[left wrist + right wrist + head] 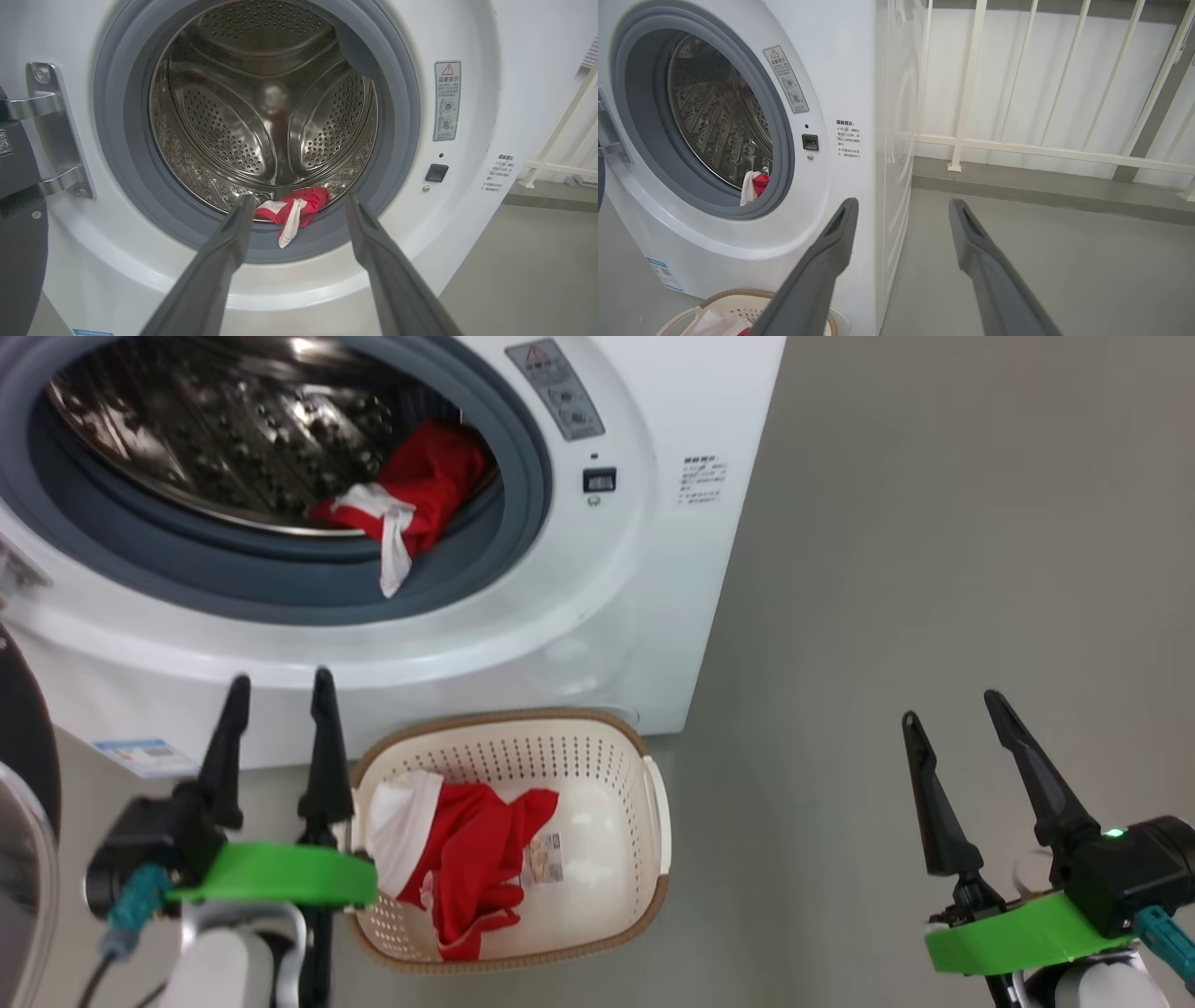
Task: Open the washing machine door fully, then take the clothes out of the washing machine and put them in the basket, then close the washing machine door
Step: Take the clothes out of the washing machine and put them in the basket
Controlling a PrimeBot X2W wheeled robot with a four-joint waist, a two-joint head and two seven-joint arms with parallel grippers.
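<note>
A red-and-white garment (425, 490) lies at the drum lip of the washing machine (653, 569), its white strip (397, 555) hanging over the grey gasket (280, 583), above the basket (504, 717) on the floor (887, 523). Your left gripper (282, 677) stands wide and empty before the opening: straddle the bunched red cloth, not the strip. The right gripper (952, 707), also wide, hangs well aside.

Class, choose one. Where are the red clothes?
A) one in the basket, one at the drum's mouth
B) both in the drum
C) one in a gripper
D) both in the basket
A: one red garment lies in the basket, and a second red garment drapes over the grey gasket of the washing machine.
</note>
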